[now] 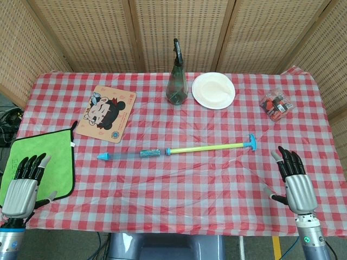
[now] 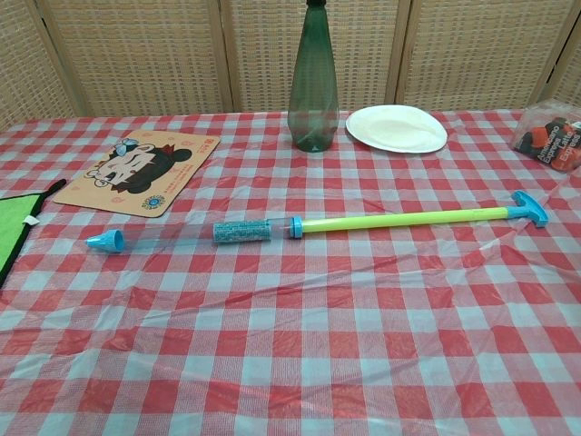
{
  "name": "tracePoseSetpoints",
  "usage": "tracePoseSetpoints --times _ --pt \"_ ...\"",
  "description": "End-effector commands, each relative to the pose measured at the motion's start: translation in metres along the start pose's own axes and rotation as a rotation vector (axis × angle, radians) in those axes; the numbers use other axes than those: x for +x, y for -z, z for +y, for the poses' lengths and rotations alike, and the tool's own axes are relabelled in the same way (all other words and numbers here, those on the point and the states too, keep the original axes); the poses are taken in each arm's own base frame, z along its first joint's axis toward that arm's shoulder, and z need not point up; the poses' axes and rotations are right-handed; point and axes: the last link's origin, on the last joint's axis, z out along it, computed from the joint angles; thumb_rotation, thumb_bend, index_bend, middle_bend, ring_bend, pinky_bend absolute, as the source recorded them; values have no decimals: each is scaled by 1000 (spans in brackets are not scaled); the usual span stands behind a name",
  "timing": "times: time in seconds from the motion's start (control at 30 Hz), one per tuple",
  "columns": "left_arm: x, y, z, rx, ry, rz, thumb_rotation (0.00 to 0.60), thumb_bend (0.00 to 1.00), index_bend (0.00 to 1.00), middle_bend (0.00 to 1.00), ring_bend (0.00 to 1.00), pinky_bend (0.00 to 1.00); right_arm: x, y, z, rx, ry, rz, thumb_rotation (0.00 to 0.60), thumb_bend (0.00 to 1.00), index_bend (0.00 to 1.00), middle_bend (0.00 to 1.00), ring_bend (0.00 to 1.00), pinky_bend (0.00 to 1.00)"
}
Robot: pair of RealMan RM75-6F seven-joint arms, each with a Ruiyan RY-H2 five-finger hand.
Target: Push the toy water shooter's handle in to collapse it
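The toy water shooter (image 1: 179, 149) (image 2: 318, 223) lies across the middle of the table, fully extended. Its blue nozzle tip (image 1: 103, 156) (image 2: 105, 241) points left, a clear barrel leads to a blue collar (image 2: 294, 226), and a yellow-green rod runs right to the blue T-handle (image 1: 251, 143) (image 2: 529, 208). My left hand (image 1: 24, 184) rests open at the near left edge over a green cloth. My right hand (image 1: 294, 180) is open at the near right, a little below and right of the handle. Neither hand touches the toy. The chest view shows no hands.
A dark green bottle (image 1: 177, 81) (image 2: 313, 77) and a white plate (image 1: 213, 90) (image 2: 397, 128) stand at the back. A cartoon mat (image 1: 105, 113) (image 2: 139, 170) lies back left, the green cloth (image 1: 38, 162) near left, and a small packet (image 1: 277, 105) (image 2: 551, 134) back right.
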Motion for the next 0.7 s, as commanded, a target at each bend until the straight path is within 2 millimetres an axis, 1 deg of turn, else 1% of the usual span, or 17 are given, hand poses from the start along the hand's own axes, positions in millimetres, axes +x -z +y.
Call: tracePoseSetpoints --times 0.03,0.7 --pt "-1 0 0 2 2 -6 600 186 0 0 0 0 0 0 0 0 -4 0 600 194 25 0 0 9" --pt "3 0 2 -5 17 9 600 186 0 0 0 0 3 0 -1 -1 -17 -7 600 194 25 0 0 3"
